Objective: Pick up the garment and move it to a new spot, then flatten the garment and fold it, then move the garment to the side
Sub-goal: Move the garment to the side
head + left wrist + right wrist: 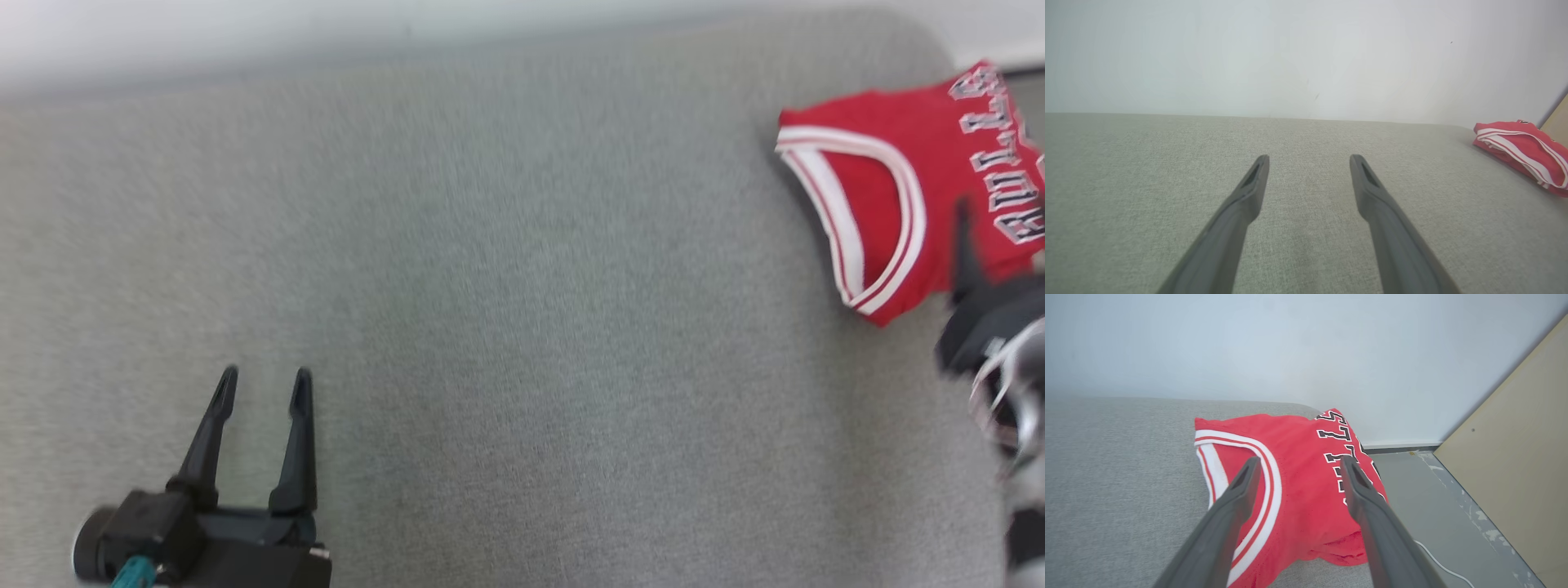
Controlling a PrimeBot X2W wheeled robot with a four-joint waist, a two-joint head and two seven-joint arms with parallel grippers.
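The jersey (1298, 506) looks folded and lies at the bench's (522, 286) far right corner, so the job looks nearly done. The right end effector (1300, 460) is open above it. The left end effector (1309, 159) is open, empty, well apart. The head view cuts off the jersey's side, and the right end effector is blurry there.

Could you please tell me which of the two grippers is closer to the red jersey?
The right gripper: it is open and right at the red Bulls jersey, whereas the left gripper, also open, is far off over bare grey upholstery.
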